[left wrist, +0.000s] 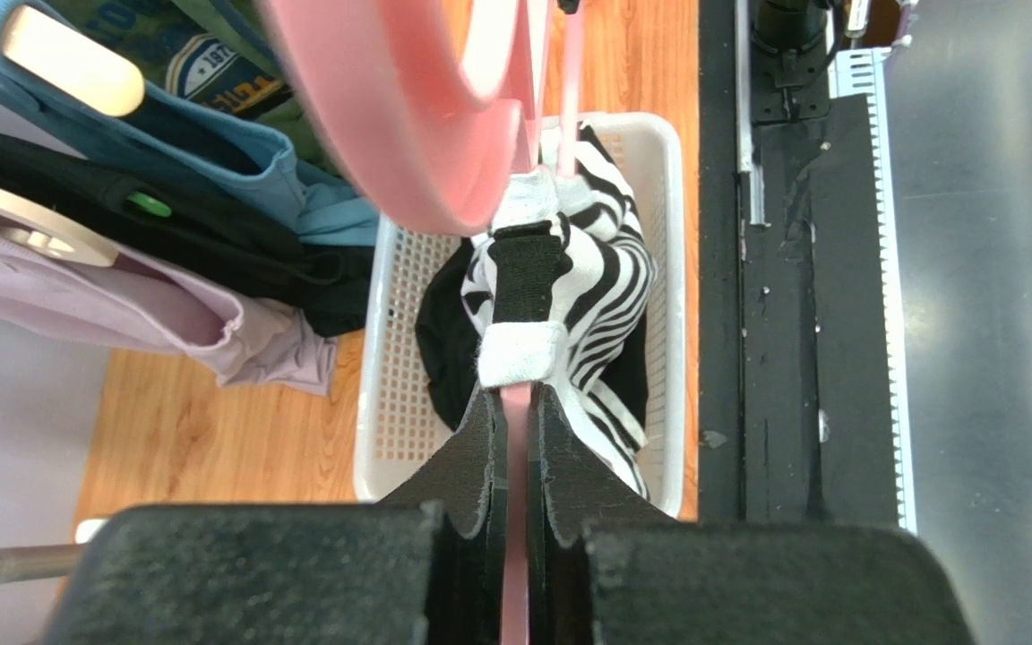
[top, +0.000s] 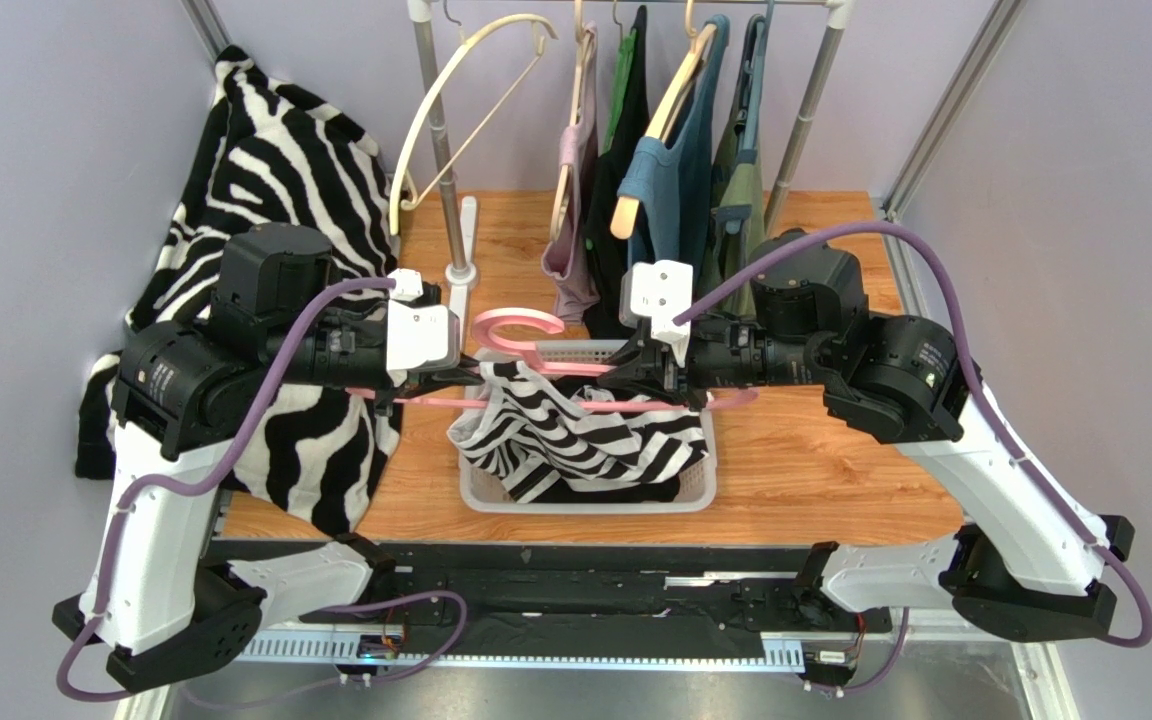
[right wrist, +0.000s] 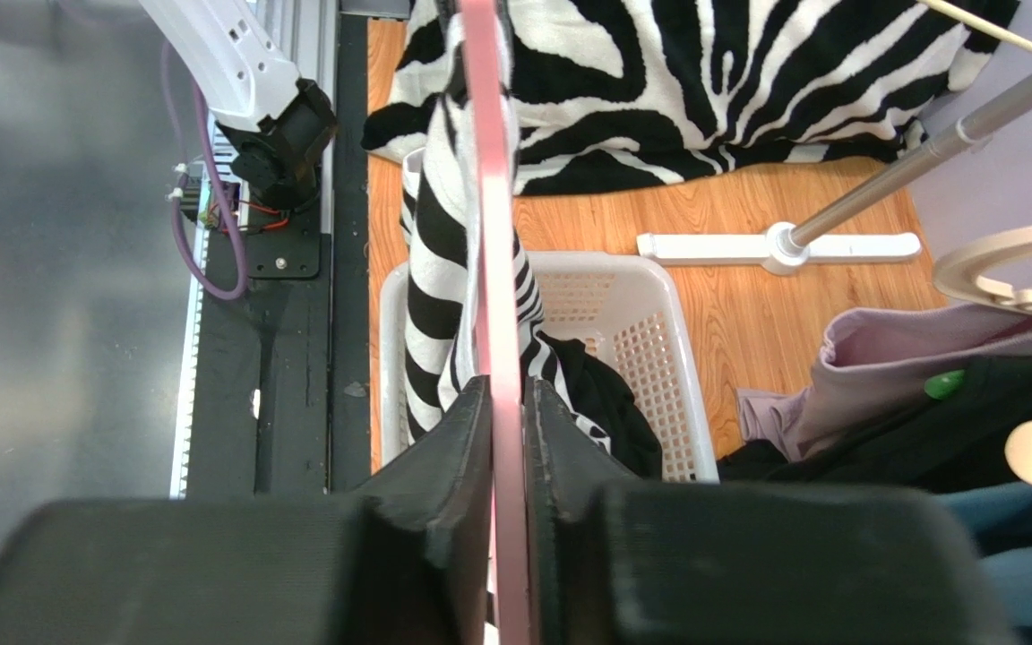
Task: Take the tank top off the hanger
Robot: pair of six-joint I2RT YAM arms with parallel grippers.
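A pink hanger (top: 515, 327) hangs level over the white basket (top: 695, 495), held at both ends. My left gripper (top: 455, 378) is shut on its left arm, and the pink bar runs between the closed jaws (left wrist: 516, 397). My right gripper (top: 645, 375) is shut on the right arm, with the jaws pressed on the bar (right wrist: 508, 387). The zebra-striped tank top (top: 582, 435) is draped on the hanger and sags into the basket. One strap (left wrist: 524, 289) lies over the bar just beyond my left fingertips. Striped cloth (right wrist: 434, 269) hangs beside the bar in the right wrist view.
A clothes rack (top: 440, 120) stands behind with several garments (top: 672, 165) on hangers and an empty cream hanger (top: 462, 105). A large zebra-print cloth (top: 282, 195) covers the left side. The rack's foot (right wrist: 777, 249) rests on the wooden tabletop.
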